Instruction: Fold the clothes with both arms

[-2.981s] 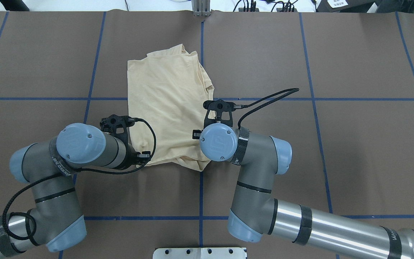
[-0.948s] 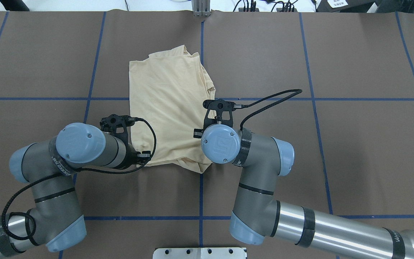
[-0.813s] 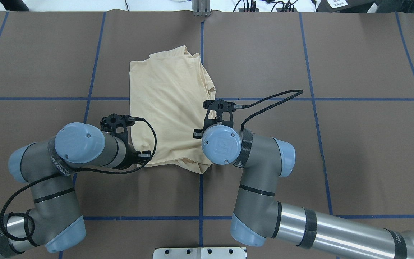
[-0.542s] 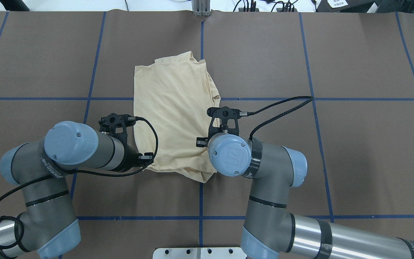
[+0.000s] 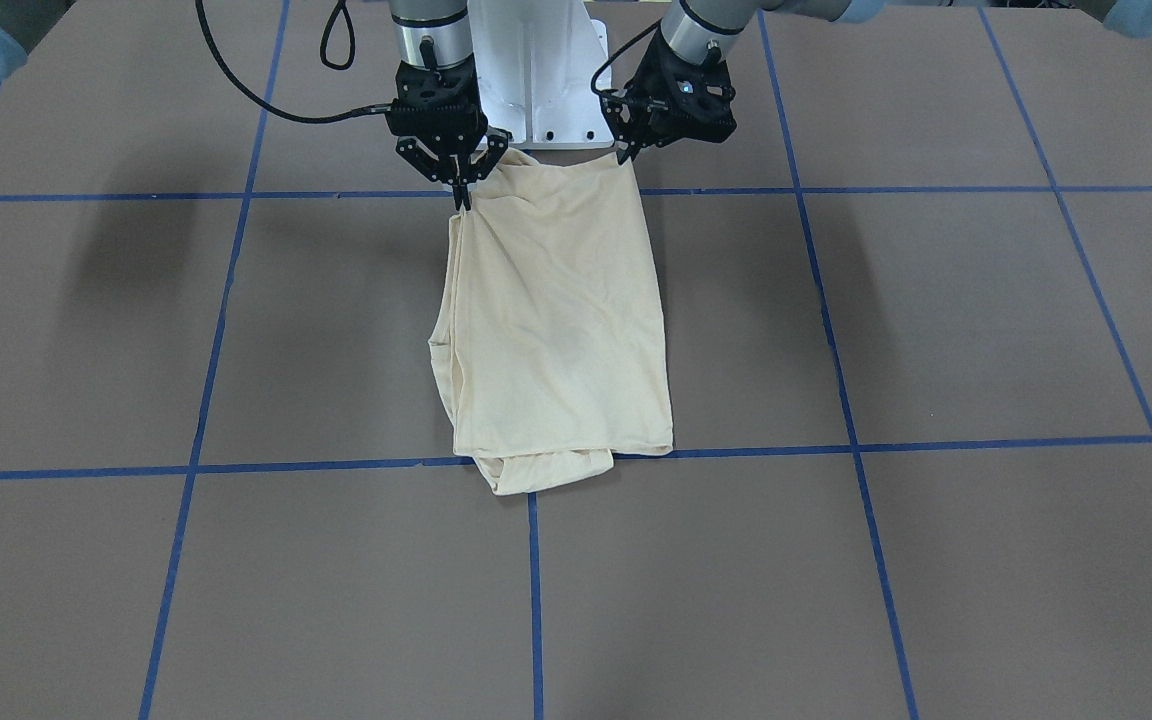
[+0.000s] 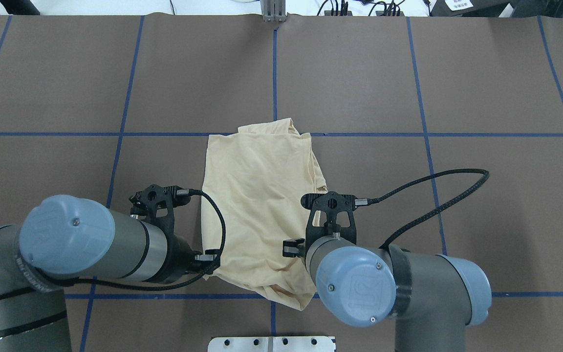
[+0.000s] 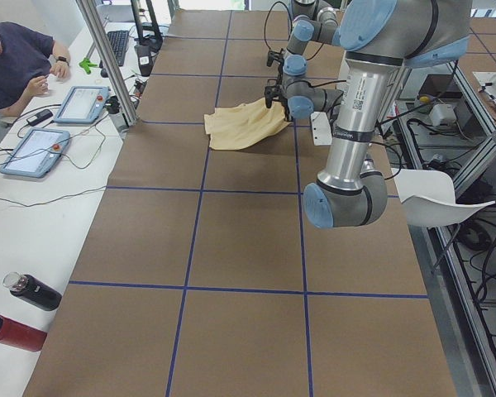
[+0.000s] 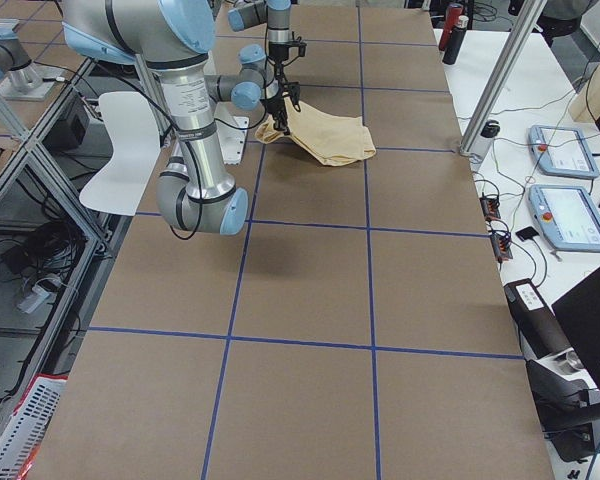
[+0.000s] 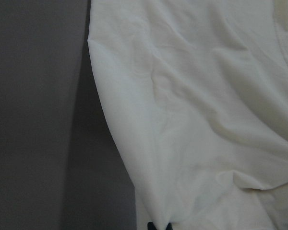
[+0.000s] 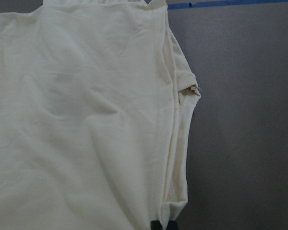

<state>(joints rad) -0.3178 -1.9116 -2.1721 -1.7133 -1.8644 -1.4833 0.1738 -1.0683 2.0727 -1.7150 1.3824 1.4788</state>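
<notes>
Brown matte table point(image 5: 936, 320) under soft, rumpled T-shirt point(image 5: 556, 330)

Wide room over table point(image 5: 936, 320) either side of T-shirt point(image 5: 556, 330); crowded robot-side by left gripper point(image 5: 625, 152) and right gripper point(image 5: 461, 193).

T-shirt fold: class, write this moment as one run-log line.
T-shirt: robot-side edge held, far end on table | left gripper: shut on T-shirt | right gripper: shut on T-shirt

Matt creased cloth T-shirt point(image 5: 556, 320), matt table cover point(image 5: 936, 300) — smooth, satin metal arms point(image 6: 130, 249), smooth plastic caps point(image 6: 66, 234)
</notes>
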